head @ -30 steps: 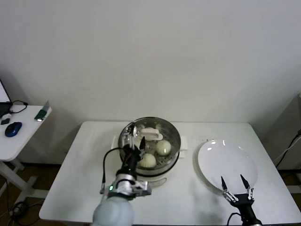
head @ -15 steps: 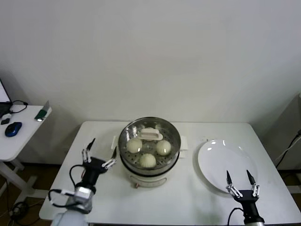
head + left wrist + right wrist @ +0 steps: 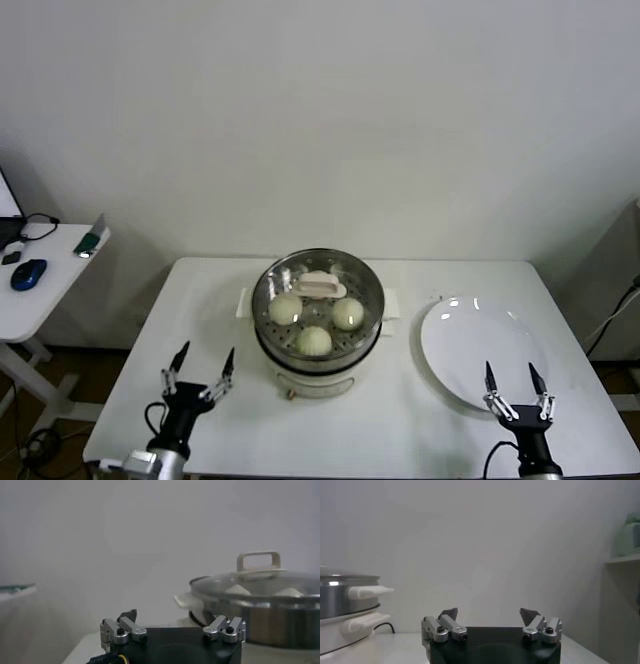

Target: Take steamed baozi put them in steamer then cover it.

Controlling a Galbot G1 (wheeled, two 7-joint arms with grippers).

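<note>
On the white table point(image 3: 420, 440) the steamer point(image 3: 318, 352) stands at centre with its glass lid point(image 3: 318, 297) in place, cream handle on top; three steamed baozi point(image 3: 315, 341) show through the glass (a fourth I cannot make out). My left gripper point(image 3: 198, 369) is raised at the near edge, beside the steamer and apart from it, jaws spread wide, holding nothing. My right gripper point(image 3: 512, 381) sits at the near edge by the flat white plate point(image 3: 480, 345), jaws likewise spread, nothing between them. Off to the left, a side desk point(image 3: 40, 275) carries a blue mouse point(image 3: 28, 273).
</note>
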